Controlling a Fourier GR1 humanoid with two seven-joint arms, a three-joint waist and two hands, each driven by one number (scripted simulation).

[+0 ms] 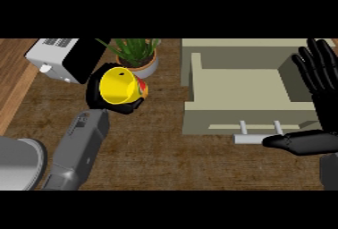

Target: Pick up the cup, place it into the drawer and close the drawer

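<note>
**Yellow cup in my left robot hand, drawer standing open**

My left robot hand [127, 107] is curled round the cup [117, 86], black fingers wrapping its sides and base. The cup is smooth, glossy yellow and round-mouthed, with a red patch on its right flank. It is tilted so that its open mouth faces up toward my head. My hand hides its underside, so I cannot tell whether it touches the surface [165, 156], a dark brown wood with a coarse grain. My grey forearm [79, 147] runs up to the cup from the lower left.

The drawer [195, 67] is well to the right of the cup and pulled open. It is a pale beige box with flat, matte walls and a bare floor. A light grey bar handle [254, 139] stands off its front on two short posts.

My right robot hand [328, 109] rests open at the right edge, fingers straight and pointing up, holding nothing. Its thumb points left, with its tip at the handle's right end; whether they touch I cannot tell.

Just behind the cup, a green plant [135, 49] with thin blades stands in a round grey pot [146, 67]. A boxy white appliance [56, 56] stands to its left. A rounded grey object [20, 163] shows at the lower left.
</note>
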